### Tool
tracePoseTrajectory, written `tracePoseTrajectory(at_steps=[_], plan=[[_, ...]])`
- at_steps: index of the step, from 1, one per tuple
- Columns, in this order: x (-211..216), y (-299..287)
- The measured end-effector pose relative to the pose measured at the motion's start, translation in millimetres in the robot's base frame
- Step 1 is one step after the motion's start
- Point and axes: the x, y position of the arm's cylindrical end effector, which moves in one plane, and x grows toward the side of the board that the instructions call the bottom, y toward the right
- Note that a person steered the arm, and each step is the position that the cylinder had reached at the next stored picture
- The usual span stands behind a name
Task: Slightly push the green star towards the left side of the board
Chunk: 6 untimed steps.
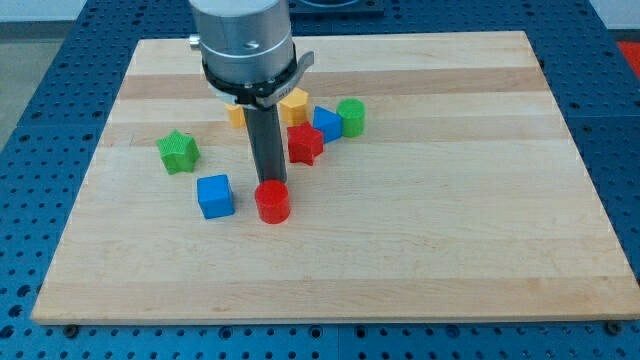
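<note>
The green star (178, 151) lies on the wooden board (420, 230) at the view's left. My tip (268, 181) is at the end of the dark rod, right of the star by about a block and a half. It stands just behind the red cylinder (272, 202), which hides its lower end. The blue cube (215, 195) lies below and between the star and my tip.
A red star (305, 144), a blue block (327, 123), a green cylinder (351, 117), a yellow block (293, 104) and an orange block (236, 114) cluster near the rod, toward the view's top. The arm's grey housing (243, 40) hides part of them.
</note>
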Motion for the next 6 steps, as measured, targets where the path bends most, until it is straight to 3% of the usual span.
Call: tracePoseTrajectory(at_steps=[1, 3, 4, 6], plan=[[-0.4, -11.4], [-44.7, -103.0], [-94.9, -129.7], [-118.0, -133.4]])
